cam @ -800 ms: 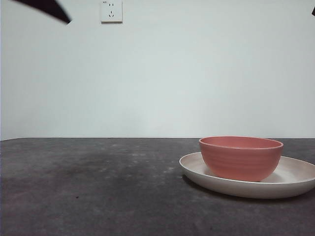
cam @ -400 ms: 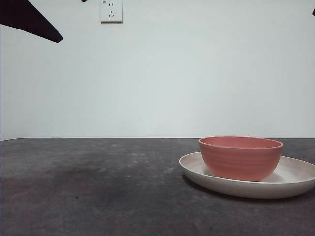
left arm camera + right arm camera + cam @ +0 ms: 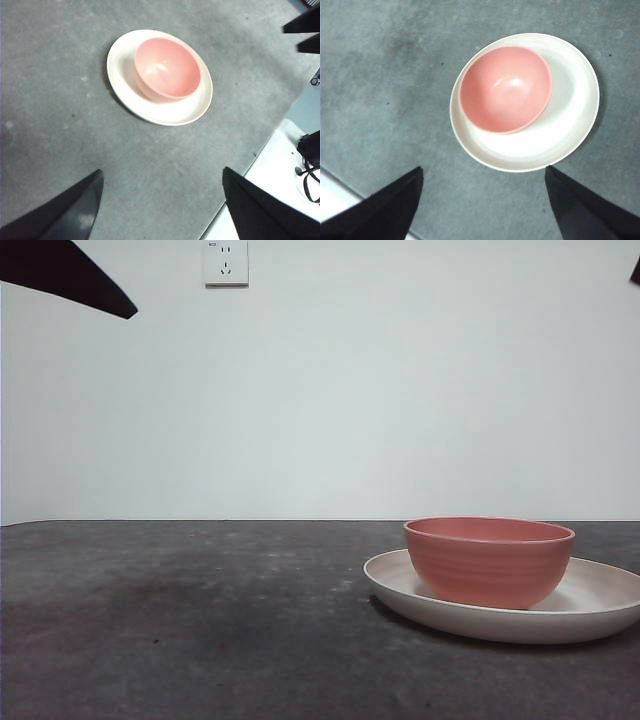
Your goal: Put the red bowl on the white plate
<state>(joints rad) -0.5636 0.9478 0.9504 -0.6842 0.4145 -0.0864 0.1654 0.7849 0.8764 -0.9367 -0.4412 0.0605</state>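
Note:
The red bowl (image 3: 489,560) stands upright inside the white plate (image 3: 600,610) at the right of the table, off-centre toward one side of the plate. The left wrist view shows the bowl (image 3: 166,67) in the plate (image 3: 125,85) from high above, and so does the right wrist view, with bowl (image 3: 505,89) and plate (image 3: 570,120). My left gripper (image 3: 160,207) is open and empty, high above the table. My right gripper (image 3: 482,205) is open and empty, high above the plate. Nothing touches the bowl.
The dark grey table top (image 3: 180,620) spreads to the left of the plate. A white wall with a socket (image 3: 226,262) stands behind. One black arm tip (image 3: 70,275) shows at the top left corner. The table's edge and some cables (image 3: 310,170) show in the left wrist view.
The black arm tip at the top left has grown larger and shifted a little in the front view. The bowl and plate have not moved.

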